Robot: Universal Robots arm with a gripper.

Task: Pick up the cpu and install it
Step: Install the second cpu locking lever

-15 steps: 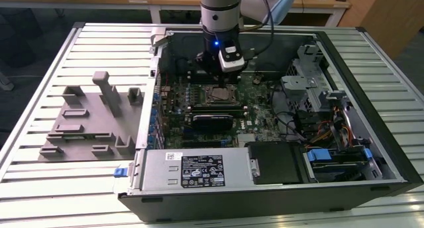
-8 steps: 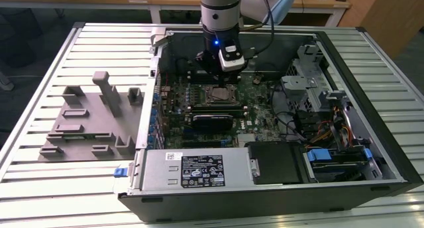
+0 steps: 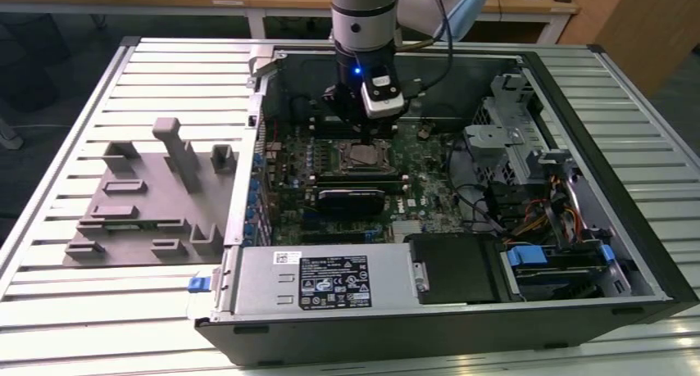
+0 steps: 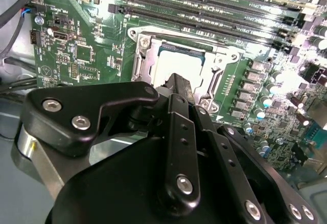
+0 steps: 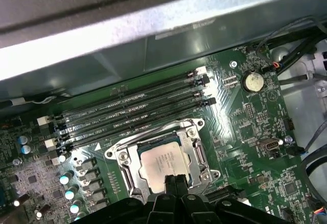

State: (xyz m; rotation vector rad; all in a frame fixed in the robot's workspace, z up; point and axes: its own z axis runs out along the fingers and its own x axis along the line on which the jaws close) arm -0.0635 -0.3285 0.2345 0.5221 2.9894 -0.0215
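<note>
Exterior view shows the black end effector (image 3: 372, 137) just above the flat square silver-topped cpu (image 3: 361, 156), which lies inside the metal-framed black socket (image 3: 360, 157) on the green motherboard (image 3: 328, 212). In both wrist views its fingertips (image 5: 174, 182) look pressed together at the cpu's (image 5: 162, 163) near edge. The chip is probably light, stiff and fragile; side edges suit gripping. Socket frame (image 4: 140, 60) crowds it closely.

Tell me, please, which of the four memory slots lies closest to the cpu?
The memory slot right beside the cpu; the other three lie farther off.
</note>
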